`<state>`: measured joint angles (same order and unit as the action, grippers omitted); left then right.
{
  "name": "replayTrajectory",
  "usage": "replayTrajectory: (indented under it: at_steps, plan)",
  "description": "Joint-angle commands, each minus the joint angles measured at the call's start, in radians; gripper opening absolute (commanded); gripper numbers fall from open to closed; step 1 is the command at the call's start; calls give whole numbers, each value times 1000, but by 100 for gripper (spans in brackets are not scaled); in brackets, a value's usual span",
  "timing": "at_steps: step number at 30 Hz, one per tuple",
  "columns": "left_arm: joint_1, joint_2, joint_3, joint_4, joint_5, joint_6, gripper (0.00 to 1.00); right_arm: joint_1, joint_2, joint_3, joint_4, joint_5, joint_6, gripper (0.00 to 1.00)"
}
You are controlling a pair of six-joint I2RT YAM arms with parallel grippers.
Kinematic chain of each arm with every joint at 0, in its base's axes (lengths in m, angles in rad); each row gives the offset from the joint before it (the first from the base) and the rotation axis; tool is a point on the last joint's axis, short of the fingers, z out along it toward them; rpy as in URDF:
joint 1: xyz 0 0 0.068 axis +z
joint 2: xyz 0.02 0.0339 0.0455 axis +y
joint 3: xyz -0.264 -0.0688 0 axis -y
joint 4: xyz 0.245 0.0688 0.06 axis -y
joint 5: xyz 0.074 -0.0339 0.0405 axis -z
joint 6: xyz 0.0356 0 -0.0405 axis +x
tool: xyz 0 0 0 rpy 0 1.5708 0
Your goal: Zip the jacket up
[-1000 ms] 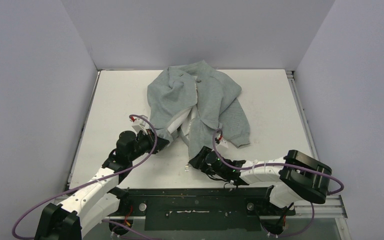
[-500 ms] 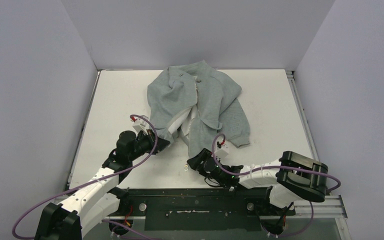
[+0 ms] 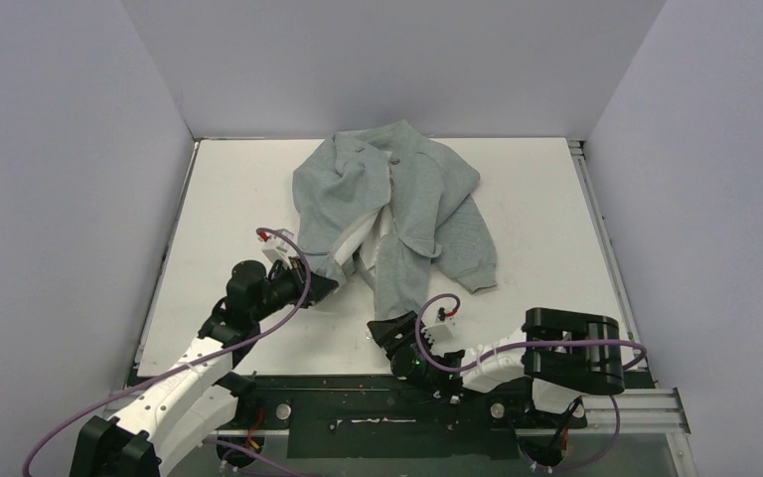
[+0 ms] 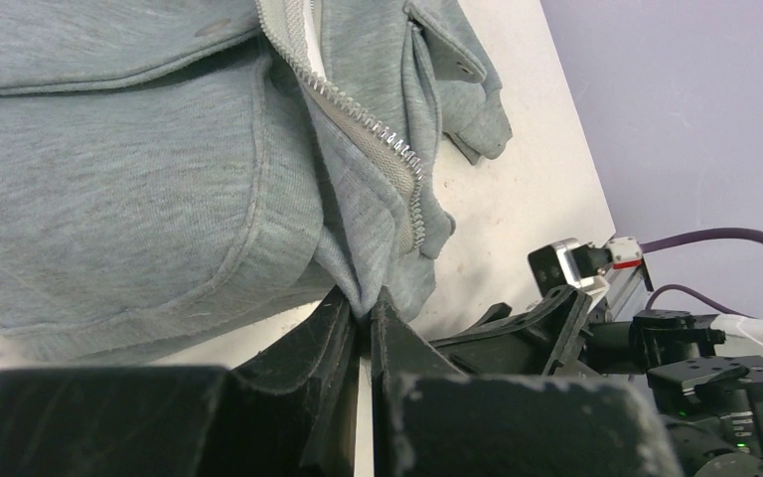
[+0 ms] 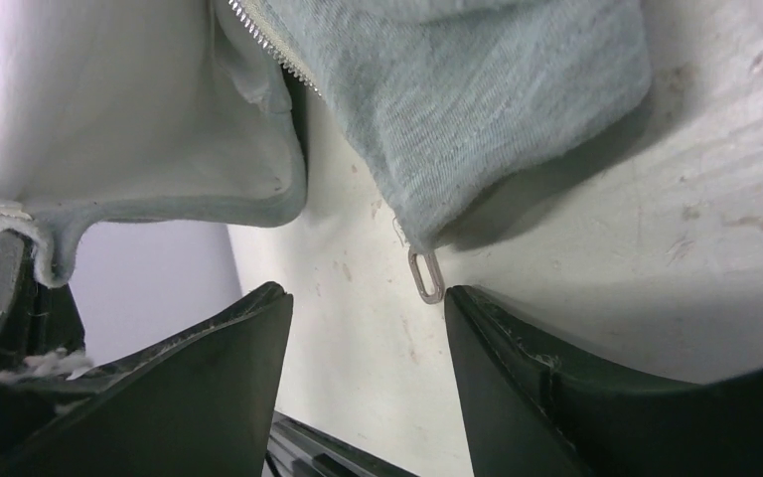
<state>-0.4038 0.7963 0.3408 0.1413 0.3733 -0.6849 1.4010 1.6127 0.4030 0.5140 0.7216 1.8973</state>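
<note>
A: Where's the jacket?
B: On the white table, toward the far middle. It's crumpled, front open, collar end toward the back wall, hem toward the arms. One sleeve trails down the right side in the top view.
A: Left gripper?
B: Clamped on fabric. Jaws nearly together, pinching the bottom corner of one front panel right at the hem. Zipper teeth run along that panel's edge, up and away from the pinch.
A: Right gripper?
B: Jaws well apart, holding nothing. It sits low over the table near the front edge, pointed at the bottom corner of the other front panel.
A: Zipper pull?
B: Small metal ring hanging off that corner. In the right wrist view it sits between the two fingers, right up against the tip of the right-hand one.
A: Do the panels meet?
B: No. The two bottom corners are apart, and white lining shows in the gap.
A: Arm poses?
B: Both reach in from the near edge — left from the left side, right folded low near centre.
</note>
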Motion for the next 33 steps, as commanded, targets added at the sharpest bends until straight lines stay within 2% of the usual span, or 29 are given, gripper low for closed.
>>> replayTrajectory:
  at_steps: [1, 5, 10, 14, 18, 24, 29, 33]
  plan:
    - [4, -51, 45, -14, 49, 16, 0, 36, 120, -18, -106, 72, 142, 60]
    - [6, -59, 42, -18, 55, 20, 0, 40, 127, 6, -189, 110, 158, 60]
    - [6, -71, 39, -14, 49, 17, 0, 48, 46, 25, -440, 154, 237, 60]
    - [7, -71, 25, 4, 49, 8, 0, 50, 33, 18, -475, 177, 250, 59]
    - [9, -66, 25, 4, 49, 9, 0, 33, 60, 2, -334, 177, 98, 57]
    - [10, -57, 27, 4, 44, 18, 0, 5, 58, -43, -223, 147, 18, 56]
    - [10, -47, 27, 15, 44, 16, 0, -52, 96, -55, -30, 65, -144, 57]
    - [11, -44, 33, 11, 44, 21, 0, -66, 154, -41, 69, 7, -212, 57]
